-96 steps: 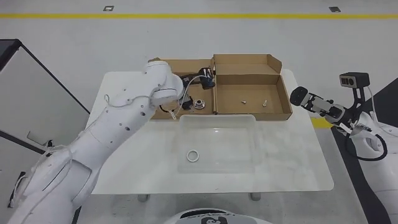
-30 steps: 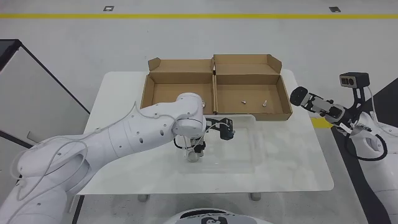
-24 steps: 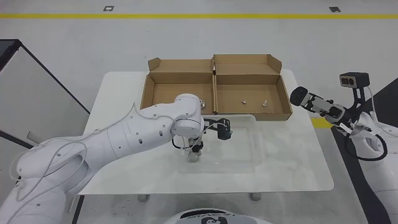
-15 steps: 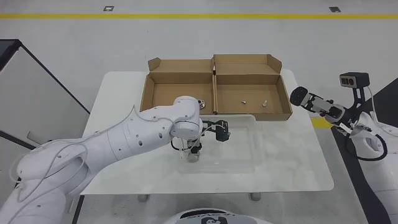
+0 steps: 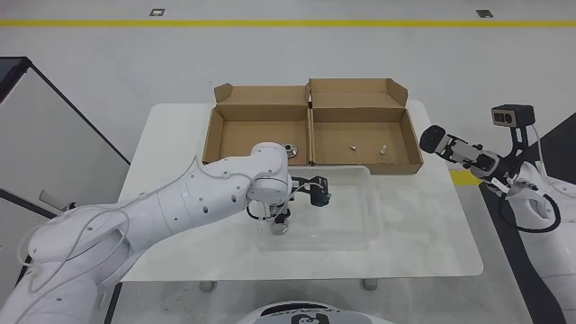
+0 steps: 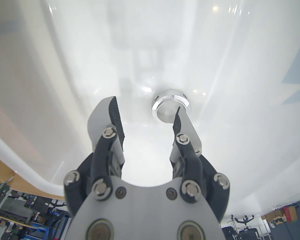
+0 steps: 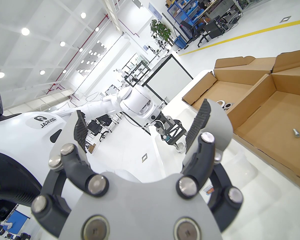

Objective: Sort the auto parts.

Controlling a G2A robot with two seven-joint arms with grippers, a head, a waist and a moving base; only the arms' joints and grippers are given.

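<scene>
- Currently, inside the clear plastic tray (image 5: 346, 220), the left gripper (image 6: 145, 116) is held with jaws parted.
- A shiny metal ring (image 6: 170, 104) is seen on the tray floor beside one fingertip.
- Well apart from the tray, the right gripper (image 7: 143, 116) is held spread, empty.

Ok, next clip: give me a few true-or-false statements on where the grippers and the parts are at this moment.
1. The left gripper has its fingers open inside the clear tray. True.
2. Two small fasteners lie in the half of the cardboard box nearer the right arm. True.
3. The silver ring beside the left fingers lies in the cardboard box. False: it lies on the floor of the tray.
4. The right gripper holds a bolt. False: its fingers are open with nothing between them.
</scene>
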